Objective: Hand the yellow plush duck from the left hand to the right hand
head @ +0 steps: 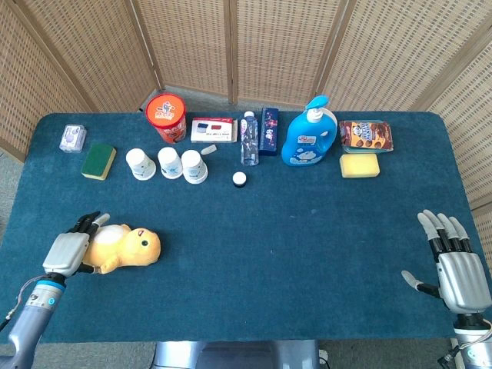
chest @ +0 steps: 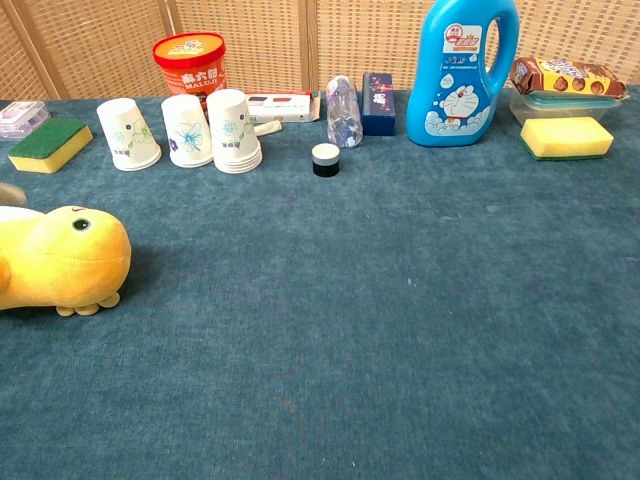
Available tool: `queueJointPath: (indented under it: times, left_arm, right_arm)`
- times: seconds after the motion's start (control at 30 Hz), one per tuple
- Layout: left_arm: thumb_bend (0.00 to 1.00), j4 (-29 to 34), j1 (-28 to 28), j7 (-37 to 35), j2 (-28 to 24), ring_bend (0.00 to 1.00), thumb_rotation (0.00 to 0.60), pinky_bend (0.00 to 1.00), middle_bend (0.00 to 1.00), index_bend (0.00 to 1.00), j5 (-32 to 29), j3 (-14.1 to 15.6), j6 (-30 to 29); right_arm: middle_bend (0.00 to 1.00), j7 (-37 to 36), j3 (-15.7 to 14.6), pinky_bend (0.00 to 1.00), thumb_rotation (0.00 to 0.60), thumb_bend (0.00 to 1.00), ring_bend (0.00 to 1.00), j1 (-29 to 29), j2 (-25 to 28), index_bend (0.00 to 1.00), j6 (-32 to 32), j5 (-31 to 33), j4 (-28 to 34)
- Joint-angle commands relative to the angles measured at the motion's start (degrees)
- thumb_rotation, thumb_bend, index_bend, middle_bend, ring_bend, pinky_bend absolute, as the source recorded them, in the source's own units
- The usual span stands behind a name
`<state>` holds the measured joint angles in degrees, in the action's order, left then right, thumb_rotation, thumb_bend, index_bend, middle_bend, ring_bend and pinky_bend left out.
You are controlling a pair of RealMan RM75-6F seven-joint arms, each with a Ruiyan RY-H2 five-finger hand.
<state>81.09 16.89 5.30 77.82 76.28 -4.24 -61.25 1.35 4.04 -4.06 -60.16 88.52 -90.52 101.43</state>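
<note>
The yellow plush duck (head: 123,247) lies on the blue tablecloth at the front left, head pointing right; in the chest view the duck (chest: 62,268) is cut off by the left edge. My left hand (head: 71,247) lies over the duck's tail end with its fingers stretched out, not closed around it. A blurred fingertip (chest: 10,192) shows above the duck in the chest view. Far away at the front right corner, my right hand (head: 453,265) hovers with fingers spread and nothing in it.
Along the back stand a green sponge (head: 98,161), three paper cups (head: 169,164), a red tub (head: 167,118), a water bottle (head: 248,139), a blue detergent bottle (head: 309,138), a yellow sponge (head: 360,165) and a snack pack (head: 366,135). A small black cap (head: 240,179) sits mid-table.
</note>
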Motion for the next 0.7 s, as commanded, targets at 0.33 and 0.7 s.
queueJointPath:
  times: [0.33,0.7]
  left_arm:
    - [0.14,-2.18,0.10,-4.93,3.04,0.55,0.600,0.78,0.65,0.64,4.87,-0.44,-7.01]
    - [0.14,-2.00,3.80,-19.27,1.39,0.54,0.600,0.78,0.65,0.64,13.82,-0.44,-9.86]
  right_arm:
    - [0.00,-0.61,-1.01,0.00,0.600,0.00,0.00,0.08,0.40,0.00,-0.62,-1.02,0.67]
    - [0.00,-4.73,-2.57,0.00,0.600,0.00,0.00,-4.58,0.65,0.00,-8.79,-3.72,2.48]
